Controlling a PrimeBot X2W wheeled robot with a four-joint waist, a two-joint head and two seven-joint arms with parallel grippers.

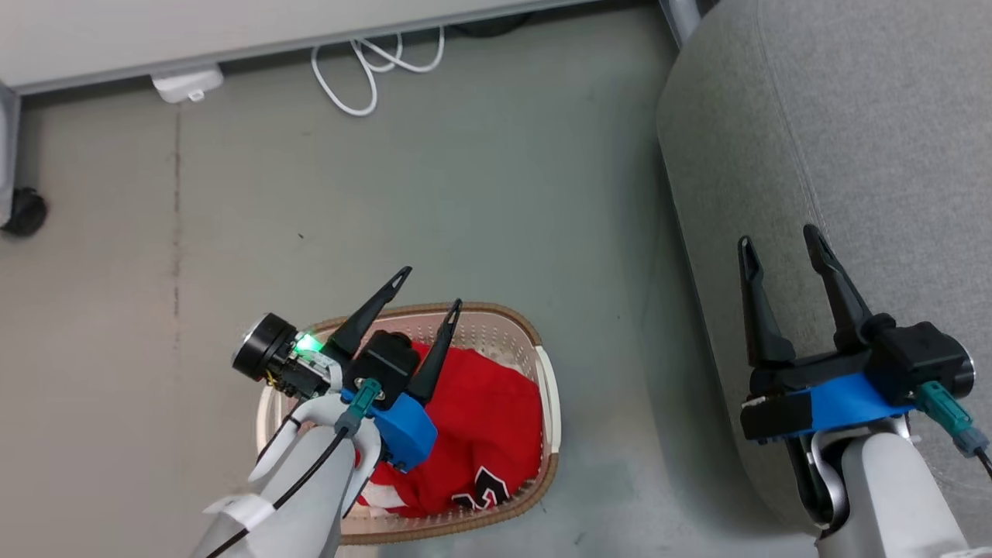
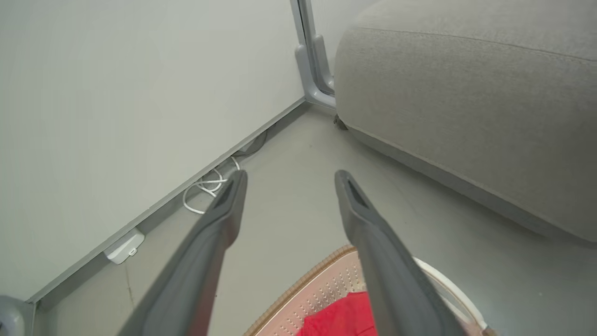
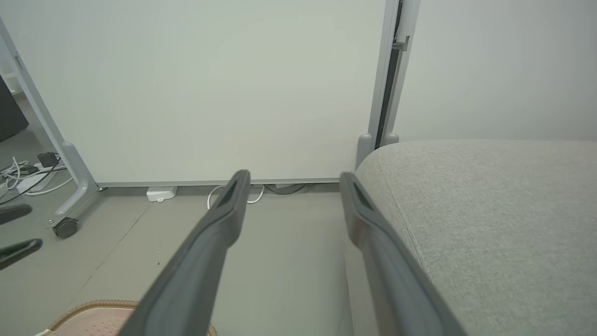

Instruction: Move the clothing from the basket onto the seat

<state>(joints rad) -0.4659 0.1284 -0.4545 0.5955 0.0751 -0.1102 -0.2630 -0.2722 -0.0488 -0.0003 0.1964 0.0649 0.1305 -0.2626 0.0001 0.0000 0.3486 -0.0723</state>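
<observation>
Bright red clothing (image 1: pixel 480 434) with a black-and-white number print lies heaped in the cream basket (image 1: pixel 549 387) with its brown rim, low in the head view. My left gripper (image 1: pixel 428 288) hovers open above the basket's far rim, empty. In the left wrist view the red clothing (image 2: pixel 340 317) and the basket (image 2: pixel 322 287) peek between that gripper's (image 2: pixel 288 179) spread fingers. The large grey seat (image 1: pixel 852 155) fills the right side. Over its near edge my right gripper (image 1: pixel 779 236) stands open, holding nothing. The right wrist view shows that gripper (image 3: pixel 294 179), the seat (image 3: pixel 489 210) and a bit of basket (image 3: pixel 93 317).
A white partition wall (image 1: pixel 232 31) runs along the far side, with a coiled white cable (image 1: pixel 372 70) and a white adapter (image 1: pixel 188 84) on the floor at its foot. A black caster (image 1: pixel 23 211) sits at the far left. Grey floor separates basket and seat.
</observation>
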